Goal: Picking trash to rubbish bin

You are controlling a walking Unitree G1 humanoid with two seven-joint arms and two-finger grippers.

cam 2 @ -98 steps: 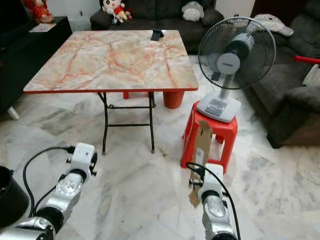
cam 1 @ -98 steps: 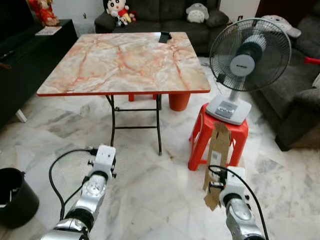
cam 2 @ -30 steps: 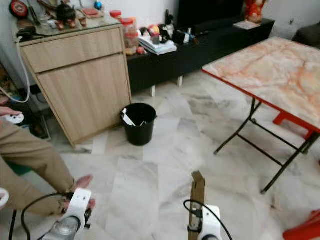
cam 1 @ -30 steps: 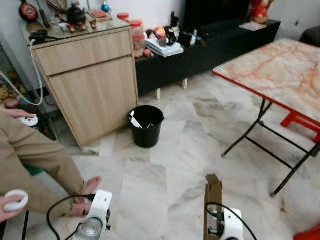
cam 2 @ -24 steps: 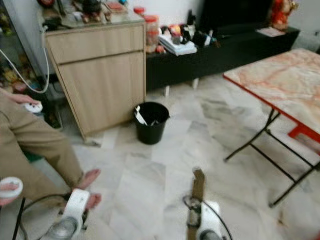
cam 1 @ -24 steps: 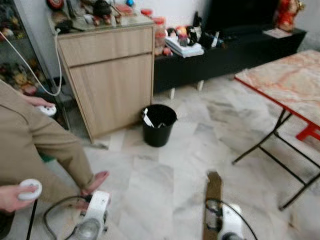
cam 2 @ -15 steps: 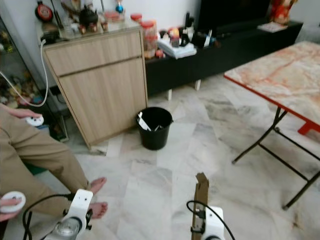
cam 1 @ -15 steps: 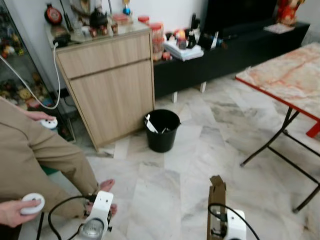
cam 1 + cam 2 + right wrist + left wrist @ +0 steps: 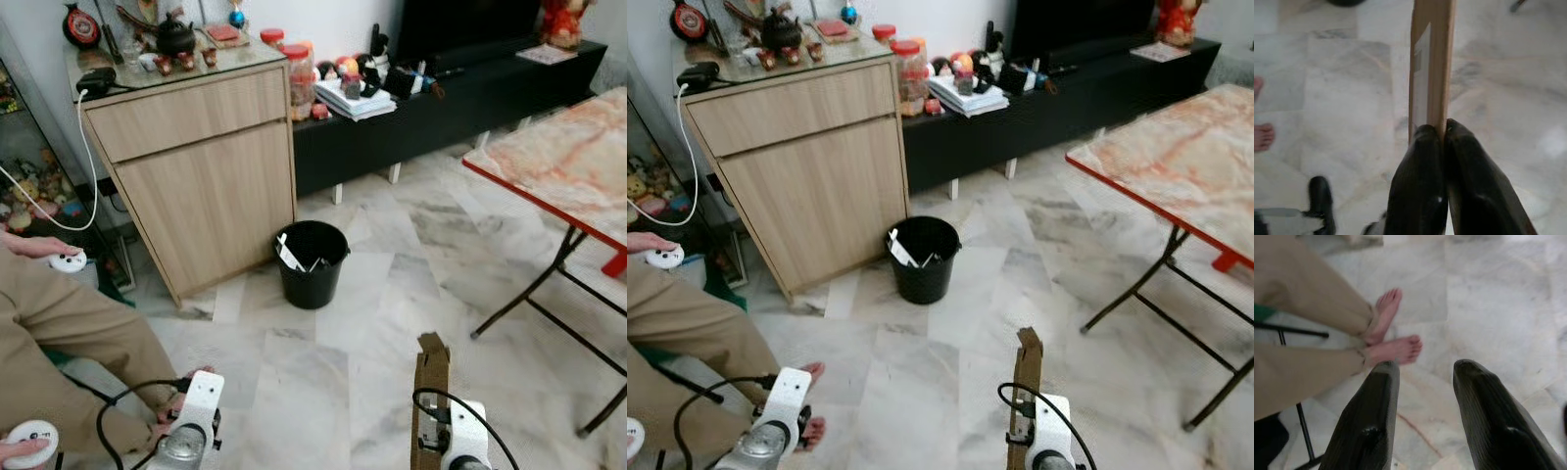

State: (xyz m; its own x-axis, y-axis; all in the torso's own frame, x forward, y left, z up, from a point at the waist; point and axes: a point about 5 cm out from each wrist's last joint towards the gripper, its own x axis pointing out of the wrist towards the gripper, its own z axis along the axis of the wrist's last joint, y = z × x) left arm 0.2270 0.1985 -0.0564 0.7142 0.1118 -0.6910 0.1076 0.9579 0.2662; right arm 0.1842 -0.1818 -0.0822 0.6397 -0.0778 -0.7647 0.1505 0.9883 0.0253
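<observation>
The right gripper (image 9: 1442, 128) pinches a flat cardboard strip (image 9: 1431, 63) above the marble floor (image 9: 392, 294). The black rubbish bin (image 9: 313, 262) stands ahead beside a wooden cabinet (image 9: 206, 176). The left gripper (image 9: 1422, 369) hangs spread near a person's feet (image 9: 1393, 340).

Both silver arms reach forward and low. The right gripper (image 9: 1444, 128) points mostly down with its two black fingers (image 9: 1420, 176) pressed tight together on a flat cardboard strip (image 9: 1431, 63) that reaches ahead from the fingertips. The left gripper (image 9: 1422, 369) hangs empty, its fingers (image 9: 1371, 421) spread apart, pointing at the floor.
</observation>
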